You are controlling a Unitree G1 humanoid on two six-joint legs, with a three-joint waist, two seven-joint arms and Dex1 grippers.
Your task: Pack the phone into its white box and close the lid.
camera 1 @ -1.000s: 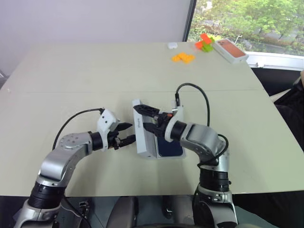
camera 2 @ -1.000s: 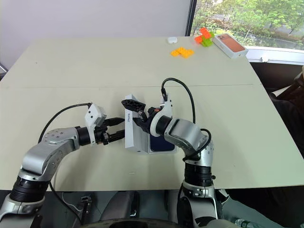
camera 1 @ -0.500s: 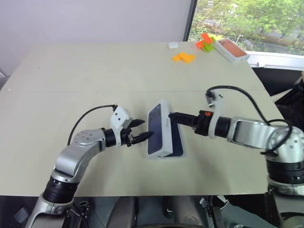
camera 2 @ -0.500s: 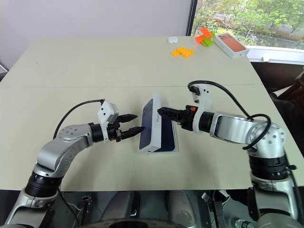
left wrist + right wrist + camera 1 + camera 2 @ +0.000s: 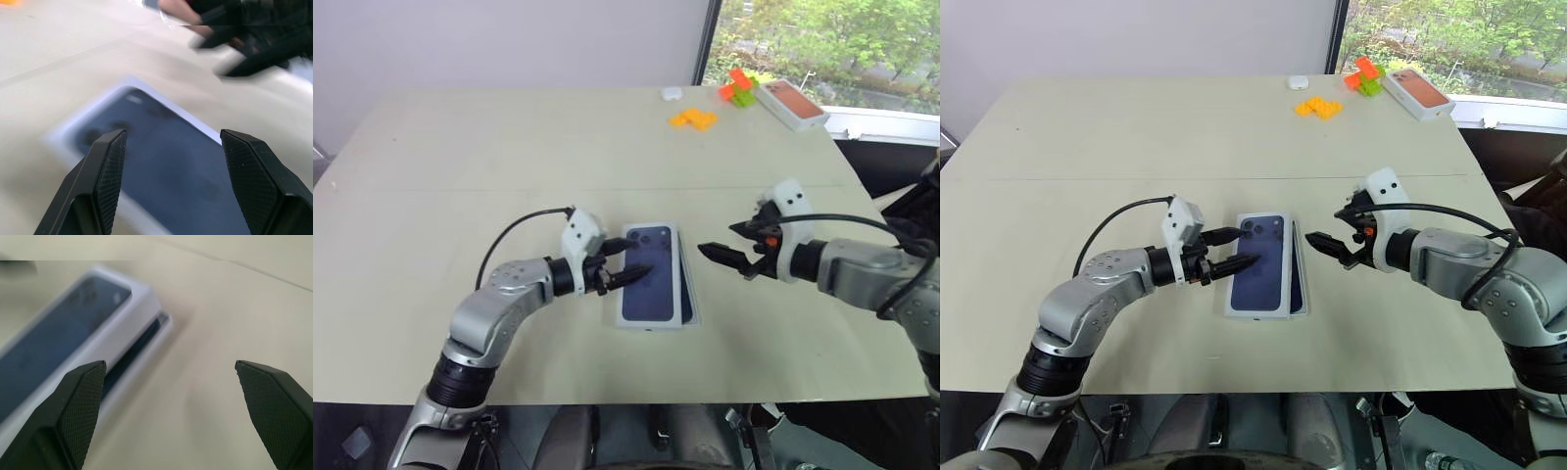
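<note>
Right wrist view shows the lid point(image 5: 54, 323) lying skewed over the box point(image 5: 142, 357), phone point(image 5: 134, 345) peeking out beside it. Both claws, left point(image 5: 1234, 250) and right point(image 5: 1324, 240), gape empty. Light, stiff, slick cardboard: I'd nudge the lid's long edges.

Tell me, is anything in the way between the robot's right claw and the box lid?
Nothing visible. Only bare table lies between the open right gripper and the lid, which rests askew on the white box.
</note>
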